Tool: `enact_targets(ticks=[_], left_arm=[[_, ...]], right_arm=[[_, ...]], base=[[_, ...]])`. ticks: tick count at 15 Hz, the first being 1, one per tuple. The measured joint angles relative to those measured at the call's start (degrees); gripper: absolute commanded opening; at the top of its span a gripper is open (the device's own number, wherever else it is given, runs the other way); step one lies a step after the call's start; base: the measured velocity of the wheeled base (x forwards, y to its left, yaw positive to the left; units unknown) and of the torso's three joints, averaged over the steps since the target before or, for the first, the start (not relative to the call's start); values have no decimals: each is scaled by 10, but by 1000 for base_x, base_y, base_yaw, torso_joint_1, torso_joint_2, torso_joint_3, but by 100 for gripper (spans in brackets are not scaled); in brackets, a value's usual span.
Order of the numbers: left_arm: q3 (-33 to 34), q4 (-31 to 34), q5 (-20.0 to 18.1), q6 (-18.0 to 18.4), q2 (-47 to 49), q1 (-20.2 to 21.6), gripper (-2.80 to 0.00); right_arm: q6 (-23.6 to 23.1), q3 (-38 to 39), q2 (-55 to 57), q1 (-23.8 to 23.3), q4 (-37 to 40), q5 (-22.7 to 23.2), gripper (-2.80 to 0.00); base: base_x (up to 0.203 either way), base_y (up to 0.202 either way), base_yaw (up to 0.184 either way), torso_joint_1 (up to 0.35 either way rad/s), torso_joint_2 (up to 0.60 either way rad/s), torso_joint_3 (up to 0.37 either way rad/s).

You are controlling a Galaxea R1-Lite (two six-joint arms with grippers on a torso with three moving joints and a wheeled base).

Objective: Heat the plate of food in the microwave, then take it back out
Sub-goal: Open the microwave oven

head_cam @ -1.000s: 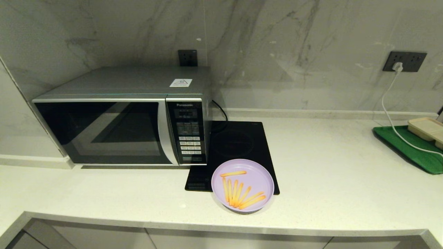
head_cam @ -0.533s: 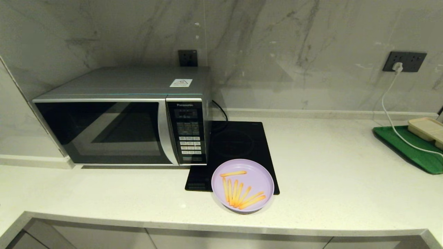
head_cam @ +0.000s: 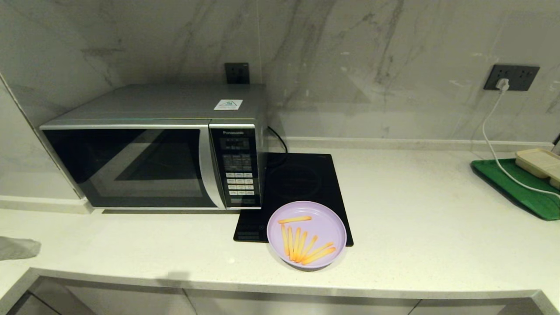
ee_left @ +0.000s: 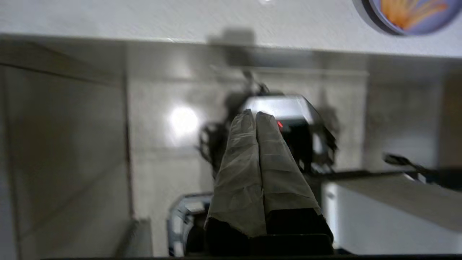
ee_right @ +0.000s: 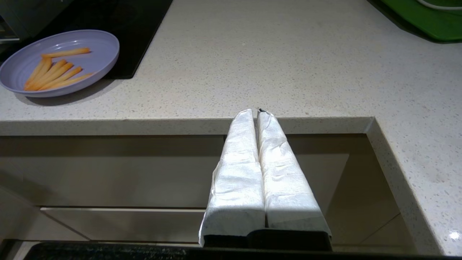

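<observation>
The left gripper (head_cam: 17, 248) had just slid in at the tabletop's (head_cam: 415, 218) front-left edge, fingers pressed together, empty. The plate of food (head_cam: 306, 240) sat near the front edge, beside the closed microwave (head_cam: 153, 148); right gripper (ee_right: 257, 112) parked below, fingers together.

- A blurred grey shape (head_cam: 17, 247), not seen in the earlier head views, is now seen at the far left edge of the pale speckled stone tabletop (head_cam: 415, 210), behind the tabletop's front edge; what it is cannot be told from that view alone.
- A faint shadow (head_cam: 177, 275) is now cast on the tabletop's front edge below the silver Panasonic microwave (head_cam: 162, 148), where none was seen before.
</observation>
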Motion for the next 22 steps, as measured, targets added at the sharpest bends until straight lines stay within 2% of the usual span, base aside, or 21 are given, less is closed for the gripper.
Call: enact_targets(ticks=[1, 2, 4, 5, 9, 11, 14, 16, 18, 20, 22], left_arm=[[-31, 35, -36, -6, 40, -3, -78], [-61, 68, -80, -11, 77, -8, 0], [-98, 107, -146, -14, 132, -27, 0], [-105, 111, -158, -14, 154, -42, 0], [-109, 112, -142, -10, 194, -85, 0], [-110, 94, -142, -14, 203, -78, 0], [-111, 50, -140, -11, 213, -42, 0], [-111, 19, -159, -11, 224, -15, 0], [-111, -10, -236, 3, 246, 16, 0], [-116, -26, -343, 61, 285, 51, 0], [-131, -32, -411, 117, 325, 65, 0]], right_arm=[[0, 0, 0, 0, 0, 0, -280], [0, 0, 0, 0, 0, 0, -280], [0, 0, 0, 0, 0, 0, -280], [0, 0, 0, 0, 0, 0, -280], [0, 0, 0, 0, 0, 0, -280], [0, 0, 0, 0, 0, 0, -280], [0, 0, 0, 0, 0, 0, -280], [0, 0, 0, 0, 0, 0, -280], [0, 0, 0, 0, 0, 0, -280], [0, 0, 0, 0, 0, 0, -280], [0, 0, 0, 0, 0, 0, -280]], base=[[0, 0, 0, 0, 0, 0], [0, 0, 0, 0, 0, 0], [0, 0, 0, 0, 0, 0], [0, 0, 0, 0, 0, 0], [0, 0, 0, 0, 0, 0], [0, 0, 0, 0, 0, 0], [0, 0, 0, 0, 0, 0], [0, 0, 0, 0, 0, 0], [0, 0, 0, 0, 0, 0], [0, 0, 0, 0, 0, 0], [0, 0, 0, 0, 0, 0]])
